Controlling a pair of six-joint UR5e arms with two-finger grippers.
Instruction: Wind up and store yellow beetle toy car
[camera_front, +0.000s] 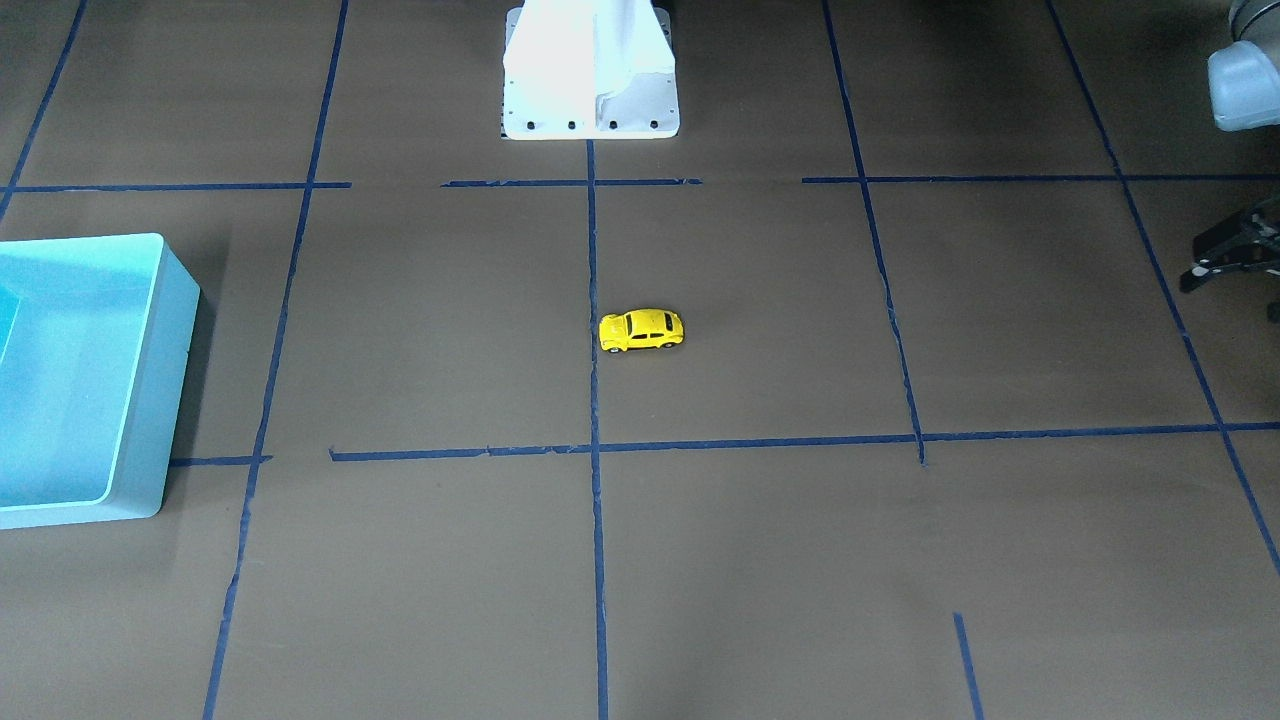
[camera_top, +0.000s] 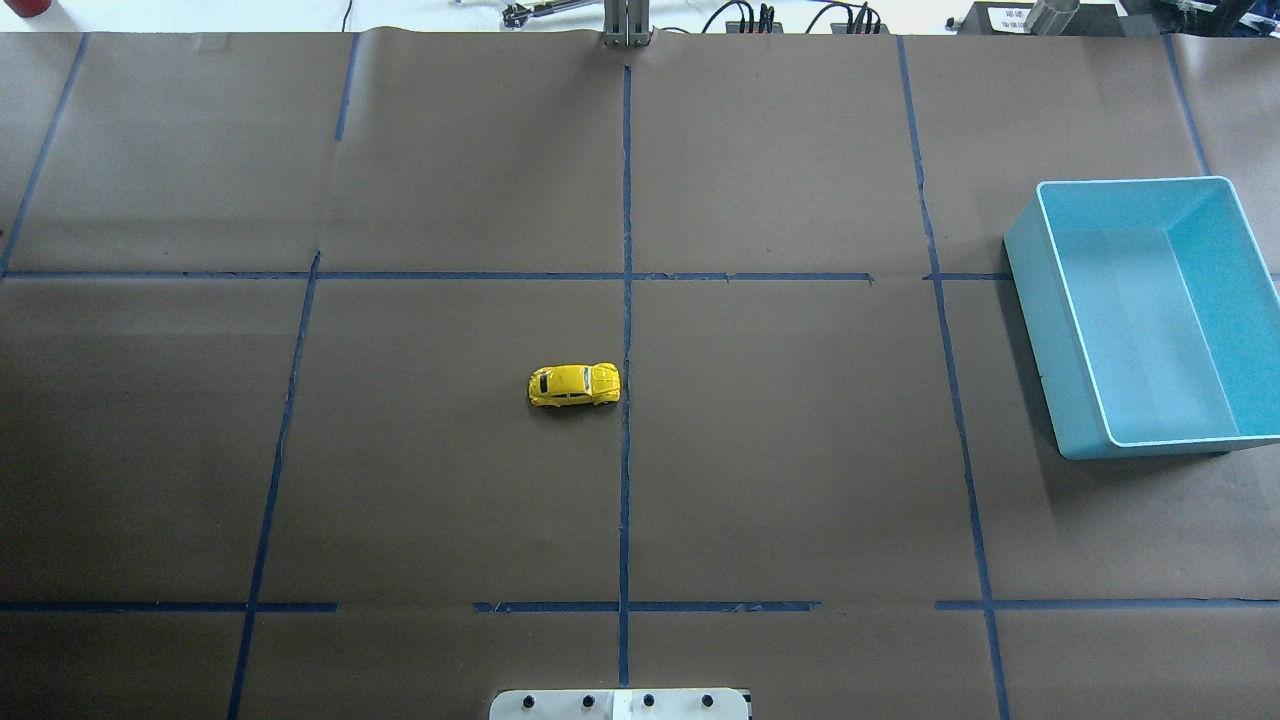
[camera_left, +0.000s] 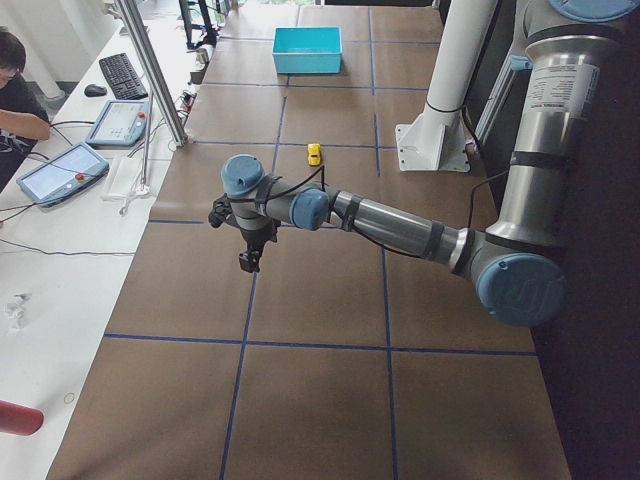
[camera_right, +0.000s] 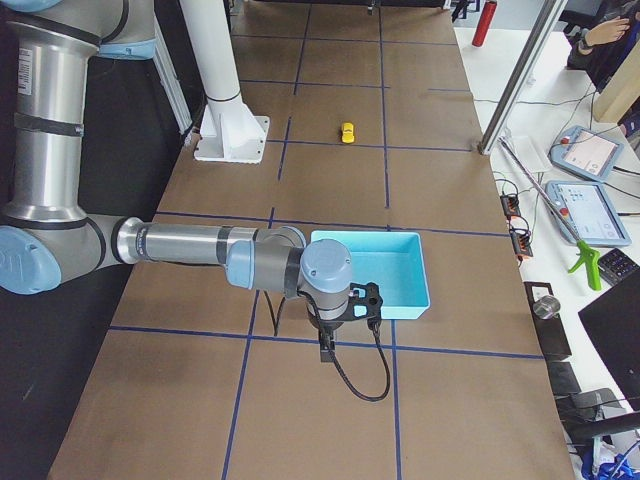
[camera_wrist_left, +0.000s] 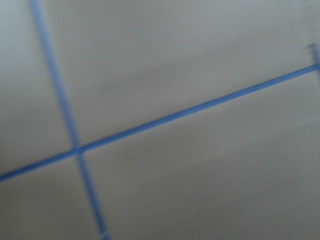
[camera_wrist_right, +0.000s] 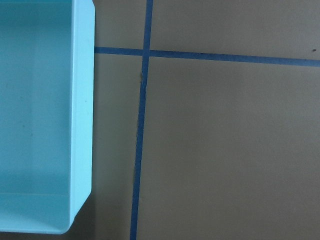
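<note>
The yellow beetle toy car (camera_front: 641, 330) stands on its wheels near the middle of the brown table, beside the centre tape line; it also shows in the overhead view (camera_top: 574, 385). Nothing touches it. My left gripper (camera_left: 247, 262) hangs over the table's left end, far from the car. The front view (camera_front: 1235, 255) cuts it off at the edge, but it is open. My right gripper (camera_right: 325, 352) hangs beside the light blue bin (camera_right: 370, 236) and is open.
The light blue bin (camera_top: 1040, 300) stands at the table's right end and looks empty; its wall fills the left of the right wrist view (camera_wrist_right: 80, 125). The robot's white base (camera_front: 590, 90) stands at the near edge. Blue tape lines cross the table.
</note>
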